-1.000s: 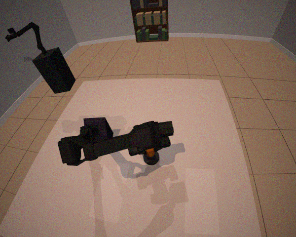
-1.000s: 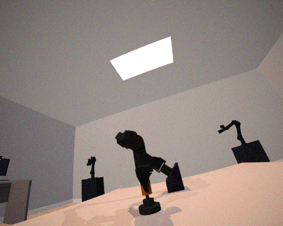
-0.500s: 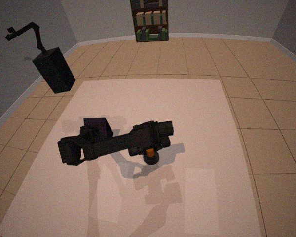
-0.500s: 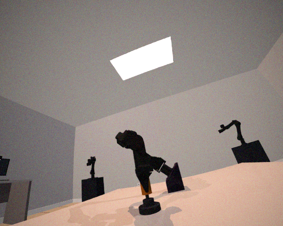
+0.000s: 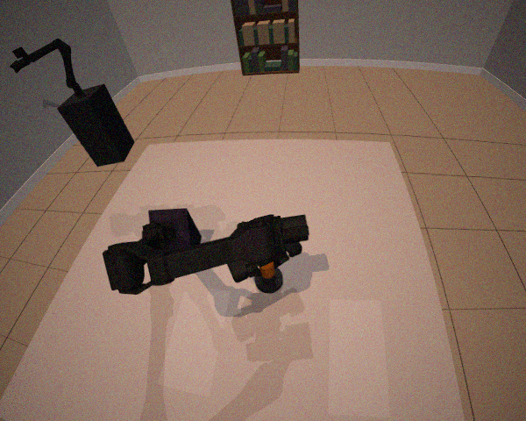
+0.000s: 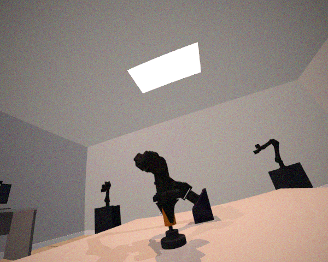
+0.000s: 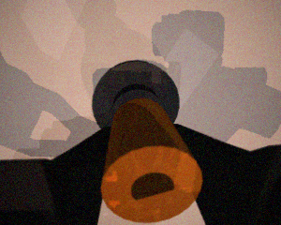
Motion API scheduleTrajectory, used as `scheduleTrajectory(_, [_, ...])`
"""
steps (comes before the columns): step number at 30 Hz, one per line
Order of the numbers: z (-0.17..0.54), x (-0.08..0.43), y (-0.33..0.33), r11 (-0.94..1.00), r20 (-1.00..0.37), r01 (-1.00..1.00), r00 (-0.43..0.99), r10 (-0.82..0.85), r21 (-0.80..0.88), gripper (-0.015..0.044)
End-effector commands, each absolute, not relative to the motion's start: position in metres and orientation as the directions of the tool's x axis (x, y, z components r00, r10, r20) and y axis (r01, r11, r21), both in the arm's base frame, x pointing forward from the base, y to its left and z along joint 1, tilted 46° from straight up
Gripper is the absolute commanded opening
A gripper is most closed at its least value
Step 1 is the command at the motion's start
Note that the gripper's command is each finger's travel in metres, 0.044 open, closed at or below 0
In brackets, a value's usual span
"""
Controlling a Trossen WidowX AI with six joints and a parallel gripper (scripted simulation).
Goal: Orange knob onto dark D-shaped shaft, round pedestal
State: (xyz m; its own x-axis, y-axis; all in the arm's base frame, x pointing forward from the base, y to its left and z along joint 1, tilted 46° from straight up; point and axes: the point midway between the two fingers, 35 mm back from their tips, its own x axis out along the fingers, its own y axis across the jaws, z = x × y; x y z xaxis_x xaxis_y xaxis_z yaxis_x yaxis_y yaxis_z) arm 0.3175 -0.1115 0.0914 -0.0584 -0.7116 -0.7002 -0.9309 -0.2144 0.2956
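The gripper's dark fingers are closed on the orange knob [image 5: 267, 269] [image 6: 167, 220] [image 7: 145, 161], one on either side of it in the lower half of the wrist view. There the knob's near end faces the camera at the lower centre, showing a D-shaped hole whose flat side runs along the bottom, rising slightly to the right. Beyond it, at the centre of that view, lies the round pedestal [image 5: 268, 281] [image 6: 173, 241] [image 7: 135, 70], partly covered by the knob.

In the exterior view the knob stands nearly upright at the lower centre, above the pedestal and apart from its stepped top. A short length of the dark shaft [image 6: 170, 227] shows between the two. How far the shaft reaches into the knob, and whether the flat sides line up, cannot be told.

In the top view the gripper [image 5: 266, 263] [image 6: 170, 218] [image 7: 141, 131] is right of centre in the lower half, with the arm [image 5: 200, 259] [image 6: 162, 180] stretching away to the left. The arm's dark base [image 5: 189, 222] [image 6: 204, 209] stands on the pale tabletop [image 5: 272, 181] [image 6: 285, 222] [image 7: 19, 28], left of centre there and to the right of the pedestal in the exterior view. Farther out, another arm [image 5: 67, 63] [image 6: 276, 149] rises from a dark block [image 5: 97, 126] [image 6: 291, 176] at the upper left of the top view, and a bookshelf [image 5: 270, 46] stands at the top centre against the wall.
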Motion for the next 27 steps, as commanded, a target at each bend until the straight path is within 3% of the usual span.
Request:
scheduleTrajectory(1, [0.0908,0.3174,-0.1126,-0.225,-0.7,-0.926,-0.056,-0.712,0.303,0.0])
scheduleTrajectory(18, [0.0938,0.3182,-0.1096,-0.225,-0.7,-0.926,-0.056,-0.712,0.303,0.0])
scheduleTrajectory(27, [0.0923,0.3187,-0.1105,-0.358,-0.7,-0.828,-0.056,-0.712,0.431,0.0])
